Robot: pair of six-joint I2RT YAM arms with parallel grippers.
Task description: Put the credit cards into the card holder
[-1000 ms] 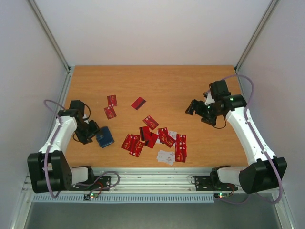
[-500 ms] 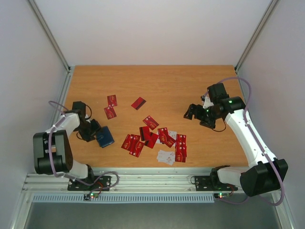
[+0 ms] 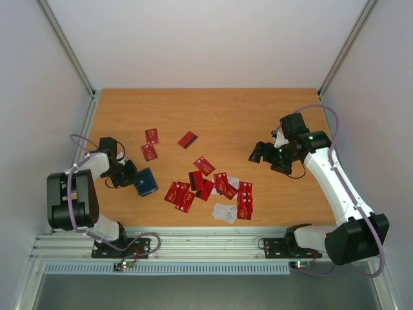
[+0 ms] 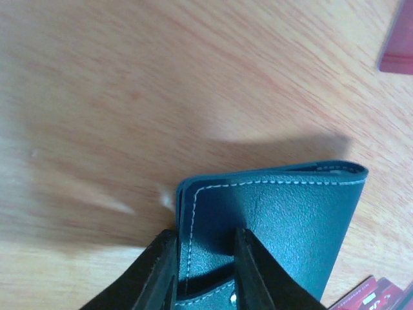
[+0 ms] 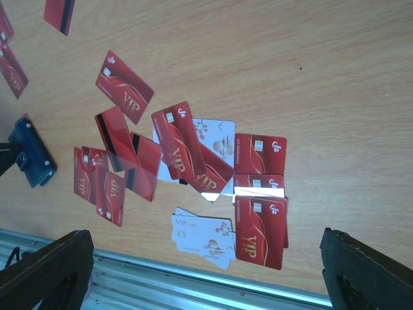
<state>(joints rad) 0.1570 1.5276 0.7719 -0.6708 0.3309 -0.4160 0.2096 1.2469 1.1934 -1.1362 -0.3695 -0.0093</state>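
Observation:
The card holder (image 3: 146, 182), a dark navy folded wallet, lies at the table's left front. My left gripper (image 3: 129, 175) reaches it from the left. In the left wrist view that gripper (image 4: 203, 236) is closing on the stitched edge of the card holder (image 4: 277, 219), one finger on each side of the cover. The credit cards (image 3: 213, 187), mostly red, lie scattered in the front middle, with white ones (image 3: 224, 212) near the edge. My right gripper (image 3: 261, 152) hovers open above the table, right of the pile. Its wrist view looks down on the credit cards (image 5: 193, 155) between its wide-apart jaws (image 5: 203, 244).
Single red cards lie apart at the back left (image 3: 151, 135), (image 3: 149, 152), (image 3: 188, 139). A metal rail (image 3: 206, 236) runs along the table's near edge, and pale walls with metal posts (image 3: 87, 123) enclose the sides.
My left gripper is closing onto the card holder, which has shifted slightly right and away. The left arm's elbow swung in. The right gripper drifted a little toward the front.

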